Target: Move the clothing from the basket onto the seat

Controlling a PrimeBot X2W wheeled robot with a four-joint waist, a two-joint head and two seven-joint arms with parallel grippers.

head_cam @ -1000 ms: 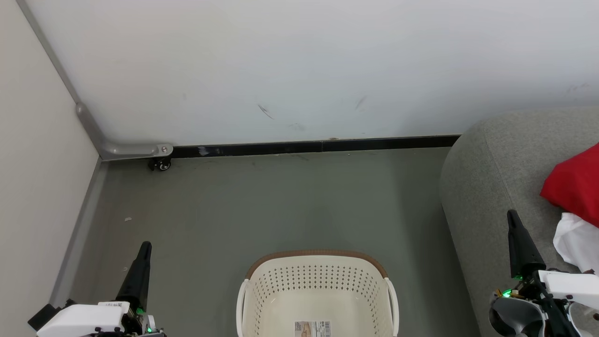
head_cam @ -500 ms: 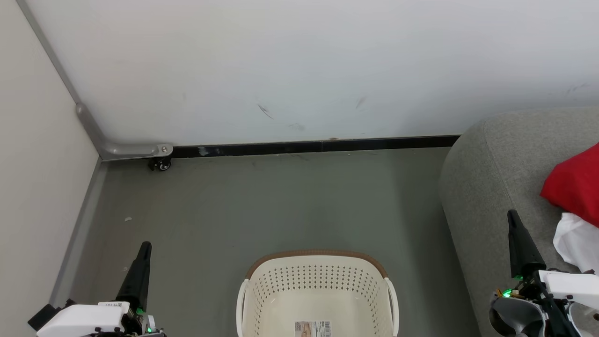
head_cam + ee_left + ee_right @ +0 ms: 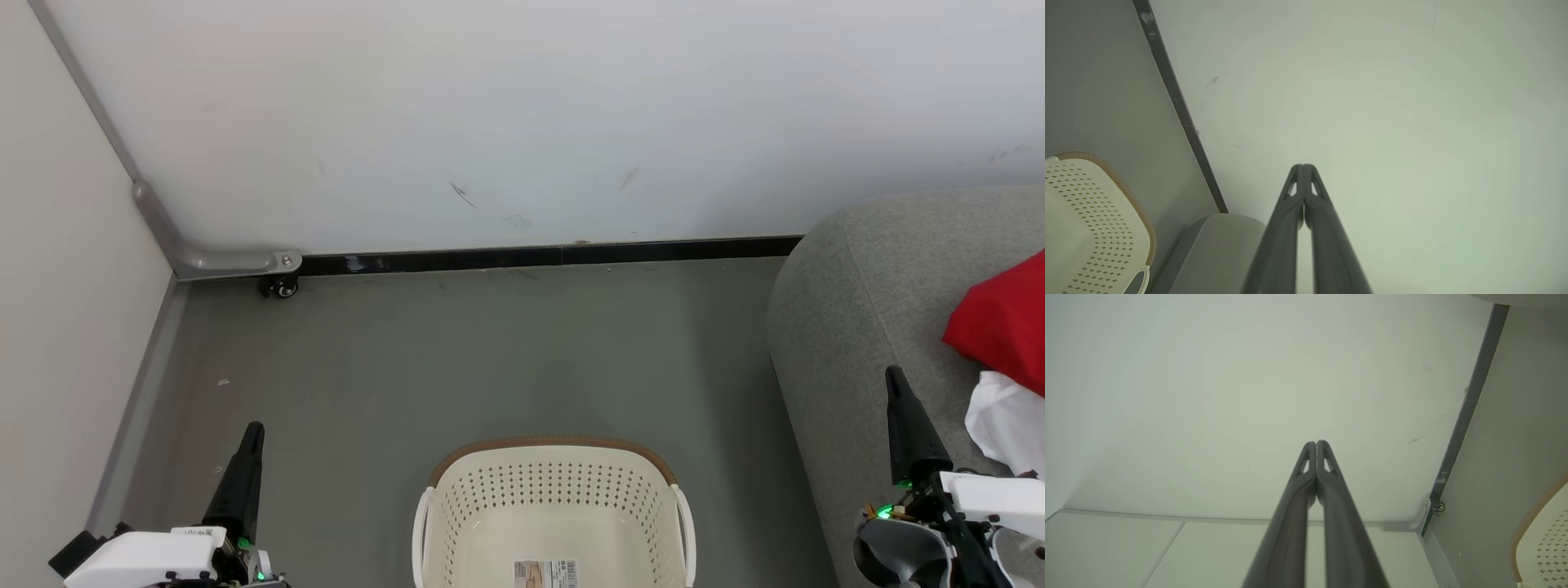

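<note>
Jaws on both arms are pressed together with nothing between them; the left jaws point level, well above the floor point(image 3: 490, 351) to the left of the basket point(image 3: 552, 447), their dark fingers point(image 3: 237, 482) tapering to one closed tip, and the right jaws stand above the front edge of the seat point(image 3: 857, 310), fingers point(image 3: 910, 433) likewise closed and holding nothing.

The clothing point(image 3: 1004, 322) lies on the seat at the far right, a red mound with a white fold just below it; it is near the right fingers but apart from them, and the frame edge cuts it off. As much of the basket as I can see holds no garment, only the barcode sticker point(image 3: 545, 573) on its bare bottom; its near end is out of sight, so I cannot say whether anything is left there.

To my eye the transfer is finished or all but finished, and both arms look parked rather than reaching. The next move calls for little: a look at the hidden end of the basket; if a garment is there, the jaws must part, go down inside the rim and close on the cloth; if not, nothing more.

Against the frames of a second ago I find no difference; arms, basket and clothing sit exactly where they did, and the view itself has not shifted.
</note>
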